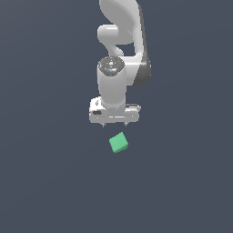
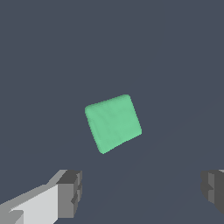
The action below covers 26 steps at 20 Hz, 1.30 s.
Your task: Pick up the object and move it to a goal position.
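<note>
A small green cube (image 1: 119,142) lies on the flat dark grey floor, turned at a slant. My white gripper (image 1: 114,123) hangs above it, just behind it in the exterior view, and does not touch it. In the wrist view the cube (image 2: 113,123) sits apart from the two grey fingertips (image 2: 70,192), which stand wide apart with nothing between them. The gripper (image 2: 142,190) is open and empty.
The white arm (image 1: 119,54) rises behind the gripper toward the top of the exterior view. The floor (image 1: 45,182) is one plain dark grey surface with no other objects or edges in view.
</note>
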### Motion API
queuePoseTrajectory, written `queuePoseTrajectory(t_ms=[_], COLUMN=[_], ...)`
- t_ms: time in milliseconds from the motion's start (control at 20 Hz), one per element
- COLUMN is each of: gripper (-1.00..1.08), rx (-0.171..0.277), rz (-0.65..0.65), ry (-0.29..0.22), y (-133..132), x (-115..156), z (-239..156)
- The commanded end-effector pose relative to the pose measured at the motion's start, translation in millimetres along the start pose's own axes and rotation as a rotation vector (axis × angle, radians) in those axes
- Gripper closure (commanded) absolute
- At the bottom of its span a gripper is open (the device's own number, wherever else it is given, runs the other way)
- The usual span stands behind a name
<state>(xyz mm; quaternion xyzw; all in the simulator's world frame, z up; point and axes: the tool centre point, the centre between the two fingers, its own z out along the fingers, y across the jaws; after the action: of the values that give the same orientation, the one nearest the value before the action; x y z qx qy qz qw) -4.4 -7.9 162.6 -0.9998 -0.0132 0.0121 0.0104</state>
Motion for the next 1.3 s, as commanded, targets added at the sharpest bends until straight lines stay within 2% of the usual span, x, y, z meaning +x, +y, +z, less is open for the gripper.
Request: queuePoseTrajectory(t_ms=[0,650,1250], gripper=[-0.92,-0.92,-0.92], rx=[-0.004,-0.023,-0.025], rz=[-0.034,-0.298,-0.338], ry=[0.001,0.017,0.019], y=[-1.2,-12.7,-14.7], x=[3.2,25.7,28.2], z=[7.2,62.5,77.7])
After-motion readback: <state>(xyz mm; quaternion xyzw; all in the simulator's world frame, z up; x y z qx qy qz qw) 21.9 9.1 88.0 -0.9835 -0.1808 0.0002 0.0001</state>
